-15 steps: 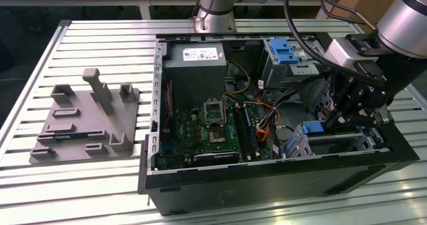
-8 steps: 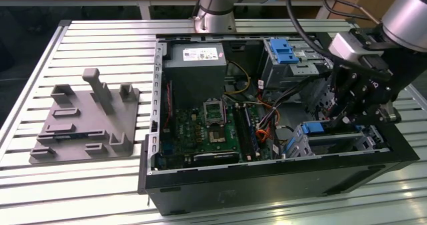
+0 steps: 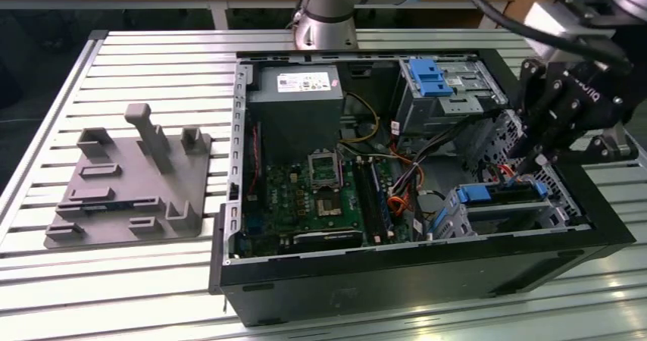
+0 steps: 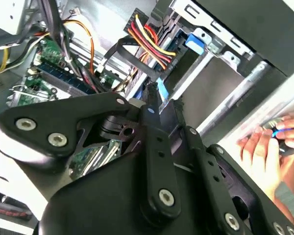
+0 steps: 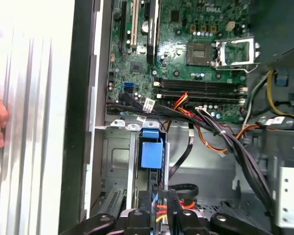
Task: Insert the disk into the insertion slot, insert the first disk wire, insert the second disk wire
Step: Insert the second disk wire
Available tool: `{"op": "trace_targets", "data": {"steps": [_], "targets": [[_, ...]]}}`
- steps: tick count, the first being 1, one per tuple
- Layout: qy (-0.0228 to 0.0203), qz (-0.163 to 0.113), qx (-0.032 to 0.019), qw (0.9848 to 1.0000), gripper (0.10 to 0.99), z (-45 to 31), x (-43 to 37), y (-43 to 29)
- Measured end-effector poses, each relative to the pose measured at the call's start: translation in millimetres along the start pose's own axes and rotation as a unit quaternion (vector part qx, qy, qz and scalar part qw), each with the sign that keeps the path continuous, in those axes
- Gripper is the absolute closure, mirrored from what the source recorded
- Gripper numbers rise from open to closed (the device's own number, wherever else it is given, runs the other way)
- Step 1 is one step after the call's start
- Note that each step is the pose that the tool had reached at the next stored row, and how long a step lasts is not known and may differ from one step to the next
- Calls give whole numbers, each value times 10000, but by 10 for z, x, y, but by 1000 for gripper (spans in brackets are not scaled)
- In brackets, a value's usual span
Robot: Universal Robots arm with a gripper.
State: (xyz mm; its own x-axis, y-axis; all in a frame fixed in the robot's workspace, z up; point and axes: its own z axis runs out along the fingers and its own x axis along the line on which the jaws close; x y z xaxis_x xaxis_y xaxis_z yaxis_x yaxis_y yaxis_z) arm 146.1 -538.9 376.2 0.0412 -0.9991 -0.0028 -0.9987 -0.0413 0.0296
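Gripper (image 4: 154,105) nearest; hand (image 4: 267,147) beside case.

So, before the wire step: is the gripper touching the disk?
Cannot tell. In the exterior view the gripper ends close above the disk; no gap or contact shows plainly.

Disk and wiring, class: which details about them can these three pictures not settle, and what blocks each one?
- The disk: in the exterior view, the metal cage covers part of it, so how deep it sits in the insertion slot is unclear.
- The fingertips: the gripper's own links hide them in the second wrist view.
- The wire bundle: too tangled to tell which wires belong to the disk.
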Motion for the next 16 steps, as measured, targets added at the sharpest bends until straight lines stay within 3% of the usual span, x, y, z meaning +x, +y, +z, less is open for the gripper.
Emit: {"op": "trace_targets", "data": {"steps": [2,5,7,16], "targets": [[0,12,0,10000,820,-90,-10,2],[-1,25,0,10000,984,-225,-20,6],[0,36,0,10000,984,-300,-24,8],[-2,38,0,10000,984,-302,-24,8]]}}
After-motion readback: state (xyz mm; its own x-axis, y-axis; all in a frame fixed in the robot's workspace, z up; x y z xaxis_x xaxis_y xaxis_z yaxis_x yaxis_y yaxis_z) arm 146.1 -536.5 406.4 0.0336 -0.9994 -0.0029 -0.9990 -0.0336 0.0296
